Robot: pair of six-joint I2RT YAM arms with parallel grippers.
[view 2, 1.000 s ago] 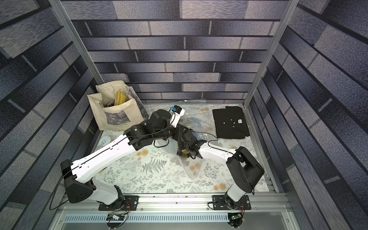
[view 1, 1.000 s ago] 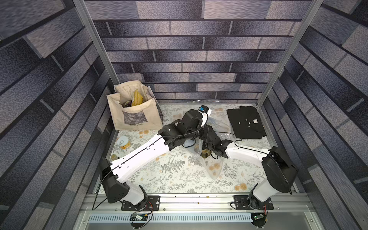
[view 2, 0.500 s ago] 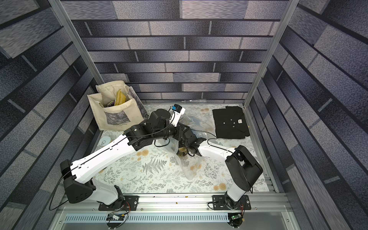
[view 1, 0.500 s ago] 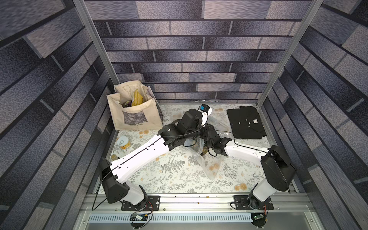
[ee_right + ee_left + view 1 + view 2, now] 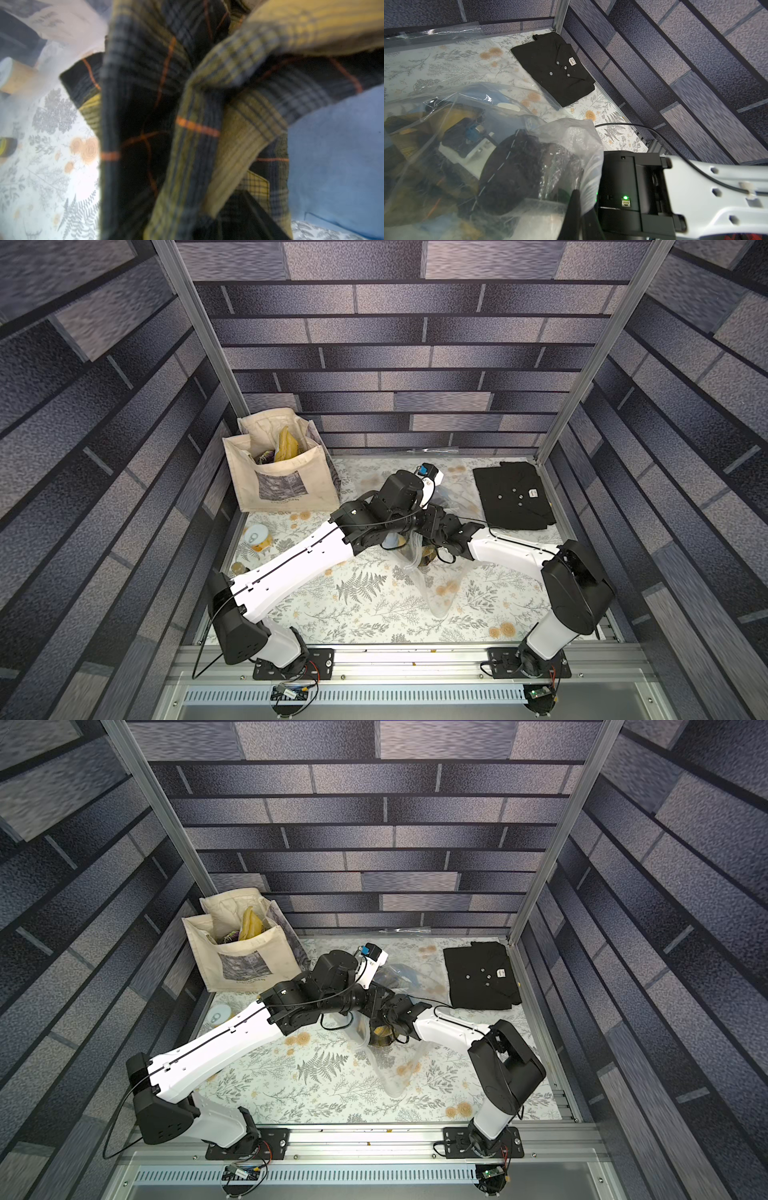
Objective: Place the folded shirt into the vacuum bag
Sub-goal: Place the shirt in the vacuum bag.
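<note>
The vacuum bag (image 5: 436, 593) (image 5: 395, 1073) is clear crinkly plastic, lifted at mid-table, its tail trailing toward the front. My left gripper (image 5: 582, 199) is shut on the bag's edge (image 5: 571, 133). My right gripper (image 5: 430, 553) (image 5: 382, 1029) reaches into the bag's mouth. A dark and yellow plaid garment (image 5: 197, 124) bunches over it, beside a blue cloth (image 5: 332, 155). One dark finger (image 5: 255, 216) shows well off the middle, so the jaws stand apart. The folded shirt (image 5: 513, 499) (image 5: 482, 977) (image 5: 556, 68), black with buttons, lies flat at the back right, outside the bag.
A cream tote bag (image 5: 282, 477) with yellow items stands at the back left. A tin with a pull-tab lid (image 5: 255, 535) and a small jar (image 5: 237, 568) sit along the left edge. More clear plastic (image 5: 432, 450) lies against the back wall.
My right gripper has opened wider in the bag, at the plaid garment. The left arm and the black shirt have stayed put.
</note>
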